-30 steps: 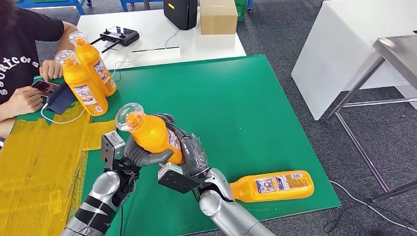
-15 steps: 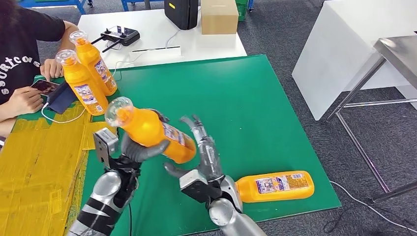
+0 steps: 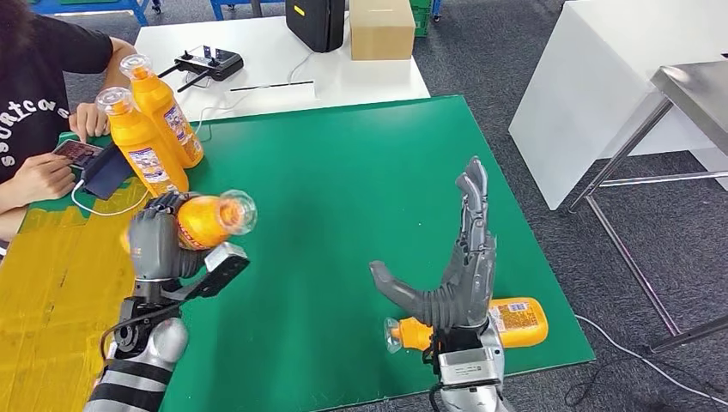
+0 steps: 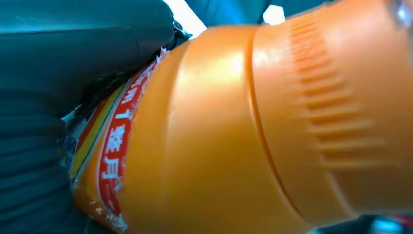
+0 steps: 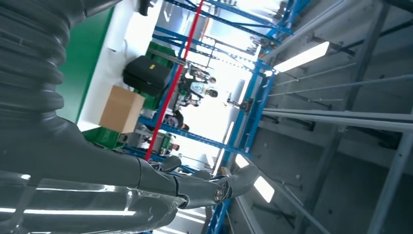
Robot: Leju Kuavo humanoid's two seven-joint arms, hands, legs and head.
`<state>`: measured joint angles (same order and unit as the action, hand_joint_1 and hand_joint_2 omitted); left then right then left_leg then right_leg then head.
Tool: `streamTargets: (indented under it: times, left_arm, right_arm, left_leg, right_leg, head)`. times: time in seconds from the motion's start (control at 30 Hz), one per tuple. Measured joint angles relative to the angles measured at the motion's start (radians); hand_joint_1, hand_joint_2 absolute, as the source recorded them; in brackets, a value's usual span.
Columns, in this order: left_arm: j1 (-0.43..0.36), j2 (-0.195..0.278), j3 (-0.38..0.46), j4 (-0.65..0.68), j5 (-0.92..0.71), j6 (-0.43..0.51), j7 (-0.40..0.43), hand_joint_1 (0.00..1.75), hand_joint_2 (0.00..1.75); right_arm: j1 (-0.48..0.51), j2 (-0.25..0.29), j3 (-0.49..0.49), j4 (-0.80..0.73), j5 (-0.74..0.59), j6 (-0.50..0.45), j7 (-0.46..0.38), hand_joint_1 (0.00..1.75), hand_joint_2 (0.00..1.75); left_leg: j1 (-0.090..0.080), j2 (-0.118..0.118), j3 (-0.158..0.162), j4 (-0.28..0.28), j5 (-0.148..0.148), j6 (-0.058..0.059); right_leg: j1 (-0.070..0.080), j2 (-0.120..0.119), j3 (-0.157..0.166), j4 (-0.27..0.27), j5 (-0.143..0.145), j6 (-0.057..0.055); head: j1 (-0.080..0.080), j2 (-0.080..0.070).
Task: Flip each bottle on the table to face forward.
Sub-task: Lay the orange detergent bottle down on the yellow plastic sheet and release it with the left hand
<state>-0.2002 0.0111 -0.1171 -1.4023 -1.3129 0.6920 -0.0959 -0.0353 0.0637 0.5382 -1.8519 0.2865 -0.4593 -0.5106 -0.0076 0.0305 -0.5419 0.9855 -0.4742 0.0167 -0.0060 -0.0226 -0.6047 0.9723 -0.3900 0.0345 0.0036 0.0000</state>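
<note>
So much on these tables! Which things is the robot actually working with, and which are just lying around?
Part of the job:
- held bottle, gripped by the left hand
- lying bottle, behind the raised right hand
- two standing bottles

Just lying about:
- cardboard box
- remote controller
- black case
- person's phone

Grey carpet floor [image 3: 515, 60], white table [image 3: 257, 73], steel-legged bench [image 3: 678, 94], blue racks [image 5: 253, 97]

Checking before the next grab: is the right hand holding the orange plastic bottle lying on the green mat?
No: the right hand is raised with fingers spread, above the lying orange bottle, holding nothing.
</note>
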Motion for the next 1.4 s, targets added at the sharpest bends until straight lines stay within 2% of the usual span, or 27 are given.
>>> streamTargets:
  times: [0.07, 0.17, 0.43, 0.47, 0.53, 0.57, 0.6, 0.67, 0.7, 0.83, 1.13, 1.27, 1.4]
  left_arm:
    - [0.014, 0.002, 0.038, -0.007, -0.078, 0.003, 0.019, 1.75, 1.75]
    - [0.025, 0.003, 0.068, -0.013, -0.06, 0.005, 0.027, 1.75, 1.75]
    - [0.036, 0.01, 0.092, -0.014, -0.157, 0.006, 0.074, 1.75, 1.75]
    - [0.036, 0.022, 0.09, 0.0, -0.181, 0.006, 0.102, 1.75, 1.75]
    - [0.018, 0.106, 0.027, 0.09, -0.229, -0.003, 0.253, 1.75, 1.75]
    - [0.005, 0.158, -0.018, 0.149, -0.251, -0.011, 0.329, 1.63, 1.75]
    - [-0.009, 0.201, -0.064, 0.204, -0.253, -0.022, 0.375, 1.2, 1.75]
    - [-0.027, 0.233, -0.105, 0.283, -0.255, -0.054, 0.359, 0.32, 1.75]
    - [-0.035, 0.24, -0.115, 0.323, -0.255, -0.076, 0.34, 0.0, 1.75]
    - [-0.082, 0.247, -0.128, 0.467, -0.255, -0.149, 0.262, 0.0, 1.75]
    - [-0.152, 0.25, -0.13, 0.595, -0.255, -0.175, 0.245, 0.0, 1.75]
    - [-0.175, 0.25, -0.129, 0.633, -0.255, -0.248, 0.256, 0.0, 0.0]
    - [-0.206, 0.25, -0.127, 0.692, -0.245, -0.298, 0.277, 0.0, 0.0]
  right_arm:
    - [0.01, -0.015, -0.005, -0.017, 0.0, 0.006, 0.007, 0.0, 1.75]
    - [0.017, -0.028, -0.006, -0.034, 0.001, 0.008, 0.01, 0.0, 1.75]
    - [0.021, -0.046, -0.006, -0.044, -0.021, 0.056, 0.03, 0.0, 1.75]
    - [0.021, -0.054, -0.01, -0.042, -0.028, 0.081, 0.036, 0.0, 1.75]
    - [0.022, -0.079, -0.033, -0.034, -0.057, 0.163, 0.05, 0.0, 1.75]
    - [0.023, -0.092, -0.047, -0.028, -0.071, 0.205, 0.055, 0.0, 1.75]
    - [0.023, -0.098, -0.058, -0.023, -0.079, 0.227, 0.056, 0.0, 1.75]
    - [0.023, -0.101, -0.068, -0.017, -0.072, 0.24, 0.062, 0.0, 1.75]
    - [0.023, -0.103, -0.071, -0.014, -0.059, 0.244, 0.067, 0.0, 1.75]
    - [0.025, -0.108, -0.082, 0.002, 0.002, 0.247, 0.091, 0.0, 1.75]
    - [0.026, -0.109, -0.091, 0.029, 0.018, 0.248, 0.099, 0.0, 1.75]
    - [0.032, -0.108, -0.101, 0.037, 0.024, 0.248, 0.109, 0.0, 1.75]
    - [0.037, -0.099, -0.119, 0.048, 0.019, 0.251, 0.12, 0.0, 1.75]
  left_leg:
    - [0.0, 0.0, 0.0, 0.0, 0.0, 0.0]
    - [0.0, 0.0, 0.0, 0.0, 0.0, 0.0]
    - [0.0, 0.0, 0.0, 0.0, 0.0, 0.0]
    - [0.0, 0.0, 0.0, 0.0, 0.0, 0.0]
    - [0.0, 0.0, 0.0, 0.0, 0.0, 0.0]
    - [0.0, 0.001, 0.0, 0.0, 0.0, 0.0]
    - [0.001, 0.001, 0.001, 0.0, 0.0, 0.0]
    - [0.001, 0.001, 0.001, 0.0, 0.001, -0.001]
    - [0.001, 0.001, 0.0, 0.0, 0.001, -0.001]
    - [0.0, -0.001, 0.001, 0.0, 0.001, -0.001]
    - [0.0, -0.002, 0.008, -0.001, 0.0, -0.001]
    - [0.0, -0.005, 0.012, -0.001, 0.001, -0.002]
    - [0.001, -0.006, 0.019, -0.002, 0.0, -0.003]
  right_leg:
    - [0.0, 0.0, 0.0, 0.0, 0.0, 0.0]
    - [0.0, 0.0, 0.0, 0.0, 0.0, 0.0]
    - [0.0, 0.0, 0.0, 0.0, 0.0, 0.0]
    - [0.0, 0.0, 0.0, 0.0, 0.0, 0.0]
    - [0.0, 0.001, 0.0, 0.0, 0.0, 0.0]
    - [0.001, 0.001, -0.001, 0.0, 0.0, 0.0]
    - [0.001, 0.001, -0.001, 0.0, 0.0, 0.0]
    - [0.001, 0.001, 0.0, 0.0, 0.0, 0.0]
    - [0.001, 0.001, 0.0, 0.0, 0.0, 0.0]
    - [0.0, 0.0, 0.002, 0.0, 0.0, 0.0]
    - [-0.001, -0.001, 0.01, 0.0, -0.001, -0.001]
    - [-0.001, -0.002, 0.015, 0.0, -0.001, -0.001]
    - [-0.001, -0.004, 0.022, 0.0, -0.002, -0.003]
  head:
    - [0.0, 0.0]
    - [0.0, 0.0]
    - [0.0, 0.0]
    - [0.0, 0.0]
    - [0.0, 0.0]
    - [0.0, 0.0]
    - [0.0, 0.0]
    - [0.0, 0.0]
    - [0.0, 0.0]
    - [0.0, 0.0]
    - [0.0, 0.0]
    - [0.0, 0.0]
    - [0.0, 0.0]
